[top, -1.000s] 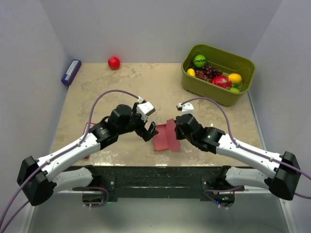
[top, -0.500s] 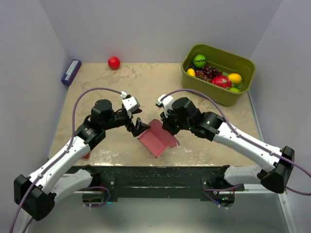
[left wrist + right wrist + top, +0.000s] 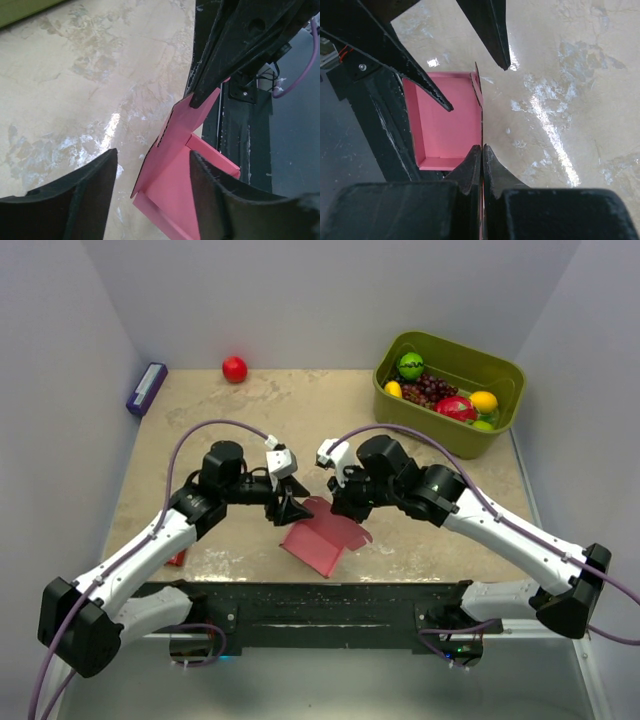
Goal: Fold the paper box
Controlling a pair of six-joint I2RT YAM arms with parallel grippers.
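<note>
The pink paper box is held up near the table's front edge, partly folded, with raised walls. My right gripper is shut on its right wall. In the right wrist view the fingers pinch that thin wall edge-on, with the box's floor to the left. My left gripper is open at the box's far left corner. In the left wrist view its jaws straddle an upright slotted wall of the box without touching it. The right gripper's fingers show above.
A green bin of toy fruit stands at the back right. A red ball and a purple block lie at the back left. A small red thing lies under the left arm. The table's black front edge is just in front of the box.
The right gripper has pulled the box left and turned it, raising the whole box. The left gripper drew back to the left, then came in at the box's left corner.
</note>
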